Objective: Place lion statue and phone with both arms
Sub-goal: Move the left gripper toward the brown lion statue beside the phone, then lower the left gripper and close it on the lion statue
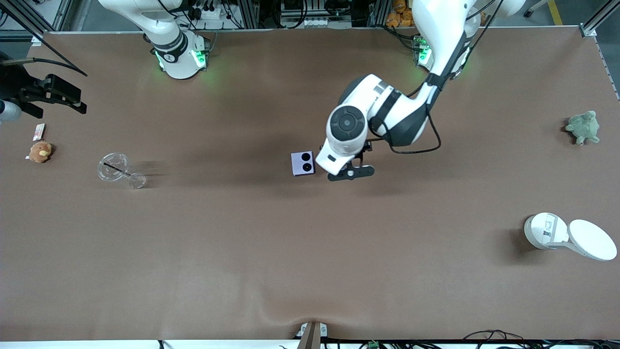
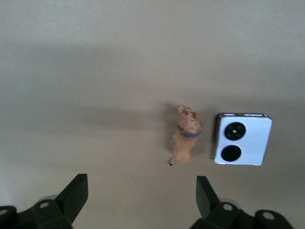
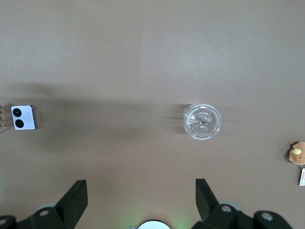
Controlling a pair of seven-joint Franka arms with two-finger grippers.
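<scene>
Lion statue (image 2: 186, 135) lies beside the phone (image 2: 242, 139) mid-tabletop (image 1: 310, 252), seemingly set down; left gripper (image 2: 139, 193) hovers above, fingers apart. Right gripper (image 3: 139, 193), also spread, waits.

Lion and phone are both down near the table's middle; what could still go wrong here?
The lion statue lies right beside the phone, apart from it. The left tool hangs open over the table close by them, so a low sweep could knock either one. The right tool waits open, away from both.

Matt brown table (image 1: 242, 252), glossy lavender phone (image 2: 242, 139), smooth glazed lion statue (image 2: 186, 135), clear glass (image 3: 202, 121).
</scene>
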